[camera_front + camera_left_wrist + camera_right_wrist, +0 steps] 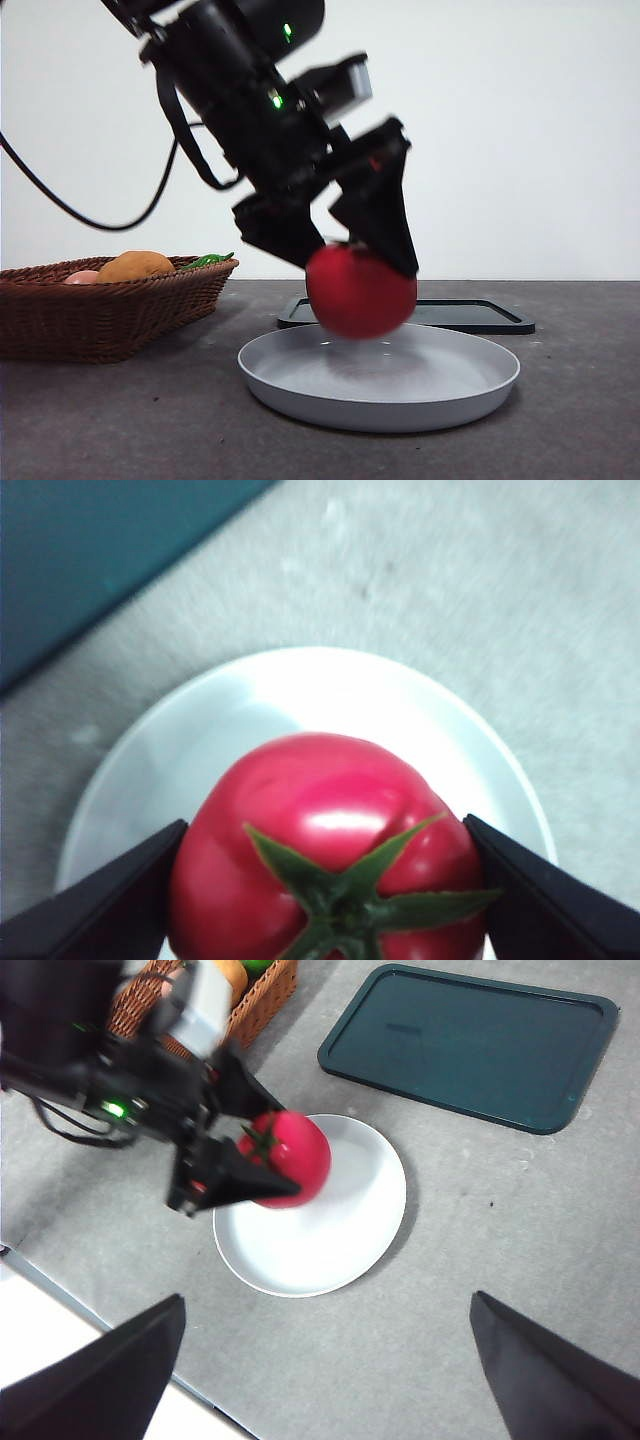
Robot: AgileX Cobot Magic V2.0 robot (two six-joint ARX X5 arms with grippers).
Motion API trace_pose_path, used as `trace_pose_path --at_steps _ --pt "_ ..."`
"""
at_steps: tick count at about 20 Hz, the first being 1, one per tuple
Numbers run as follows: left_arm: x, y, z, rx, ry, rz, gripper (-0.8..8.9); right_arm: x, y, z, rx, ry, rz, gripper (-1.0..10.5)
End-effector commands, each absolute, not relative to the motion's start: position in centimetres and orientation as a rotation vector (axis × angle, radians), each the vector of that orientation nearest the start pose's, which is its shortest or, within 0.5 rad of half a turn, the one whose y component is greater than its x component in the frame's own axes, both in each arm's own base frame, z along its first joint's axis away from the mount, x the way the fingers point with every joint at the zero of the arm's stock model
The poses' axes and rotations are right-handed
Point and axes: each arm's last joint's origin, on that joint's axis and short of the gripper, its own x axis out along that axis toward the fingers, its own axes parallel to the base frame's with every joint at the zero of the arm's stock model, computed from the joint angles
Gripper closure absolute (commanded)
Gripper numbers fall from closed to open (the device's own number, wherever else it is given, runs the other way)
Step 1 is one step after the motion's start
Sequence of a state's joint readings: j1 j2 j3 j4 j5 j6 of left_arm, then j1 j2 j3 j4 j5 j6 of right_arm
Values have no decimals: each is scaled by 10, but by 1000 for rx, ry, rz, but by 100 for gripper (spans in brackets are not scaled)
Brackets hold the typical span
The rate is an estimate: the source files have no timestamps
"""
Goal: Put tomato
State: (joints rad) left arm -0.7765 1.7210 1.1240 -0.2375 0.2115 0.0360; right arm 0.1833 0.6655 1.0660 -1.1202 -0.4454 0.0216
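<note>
The tomato [360, 292] is round, glossy red, with a dark green stem. My left gripper [345, 255] is shut on it and holds it just above the white plate [470, 385]. In the left wrist view the tomato [320, 850] sits between my two black jaws, over the plate [140, 770]. From high up, the right wrist view shows the left arm, the tomato [295, 1155] and the plate [320, 1250]. My right gripper [325, 1375] is open and empty, high above the table.
A wicker basket [100, 310] at the left holds an orange-brown fruit [135, 266], a pale pink fruit [82, 277] and something green [205, 261]. A dark tray [480, 315] lies behind the plate; it also shows in the right wrist view [470, 1045].
</note>
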Motion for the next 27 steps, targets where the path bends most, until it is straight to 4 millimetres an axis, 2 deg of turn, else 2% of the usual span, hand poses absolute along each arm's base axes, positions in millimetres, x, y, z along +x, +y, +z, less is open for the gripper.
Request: trace_pose_path --at_steps 1,5,9,13,18,23,27 --pt "254 -268 196 290 818 -957 475 81 28 359 107 727 600 491" --pt "255 -271 184 300 847 -957 474 81 28 359 107 728 600 491" --pt "256 -272 181 304 858 -956 468 81 28 359 107 728 599 491" --pt "256 -272 181 304 859 -956 335 81 28 358 108 732 599 491" --pt "256 -272 181 298 870 -951 335 81 28 358 108 732 599 491" --pt "260 -273 201 303 894 -942 335 81 28 358 108 732 599 491" --pt "264 -264 236 281 860 -924 335 81 28 358 108 732 599 491"
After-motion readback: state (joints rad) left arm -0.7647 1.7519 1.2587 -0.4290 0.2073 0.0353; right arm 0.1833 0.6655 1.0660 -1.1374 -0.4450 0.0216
